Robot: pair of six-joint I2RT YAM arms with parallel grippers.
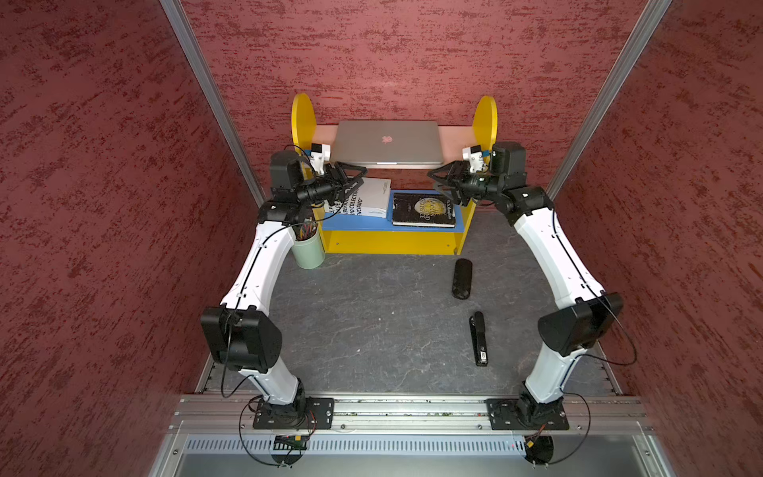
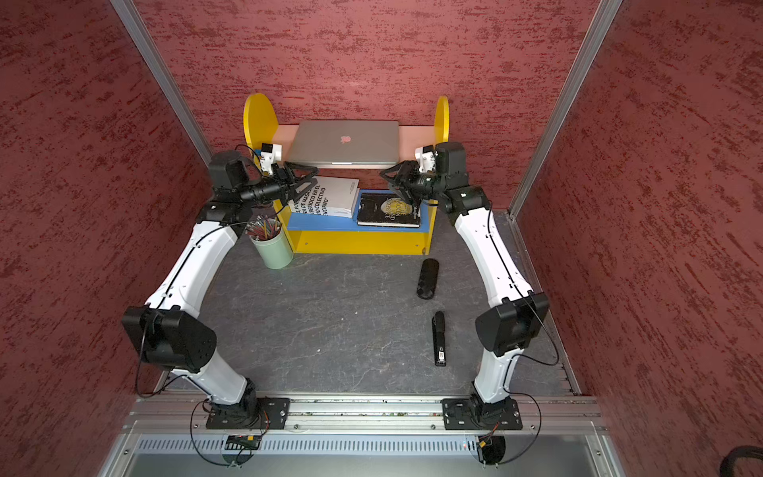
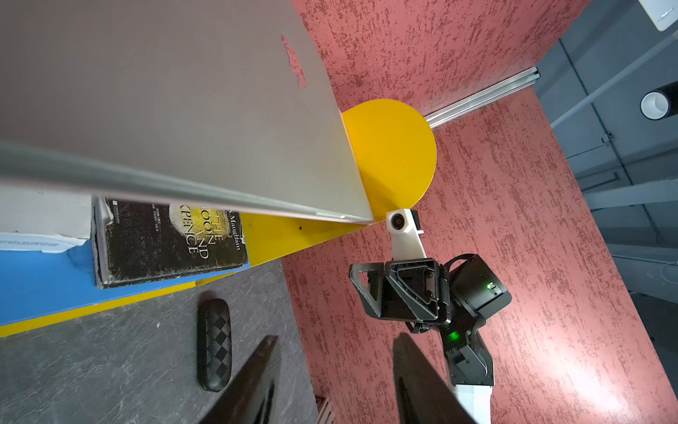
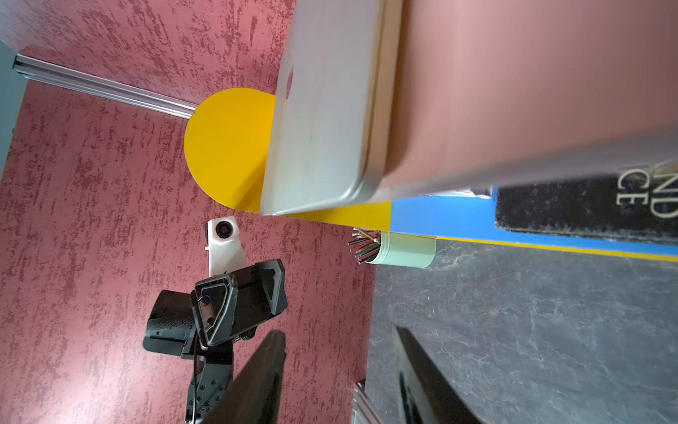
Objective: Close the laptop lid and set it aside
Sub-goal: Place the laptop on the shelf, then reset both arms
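smooth pink shelf (image 1: 452, 136), flat silver laptop (image 1: 388, 142)

left pincer (image 1: 357, 177): jaws apart | right pincer (image 1: 438, 181): jaws apart | facing each other

A back wall (image 1: 413, 53) and two side walls (image 1: 82, 206) close the cell in. All three have a mottled dark-red plaster finish and meet at bare aluminium posts (image 1: 206, 95). The counter (image 1: 371, 330) is dark grey with pale, slate-like veining, evenly lit, with only soft shadows. Against the back wall stands a yellow shelf unit (image 1: 392, 243) with round end panels (image 1: 303, 119), a pink top shelf (image 1: 454, 137) and a blue lower shelf (image 1: 359, 223). An aluminium rail (image 1: 413, 413) edges the near side.
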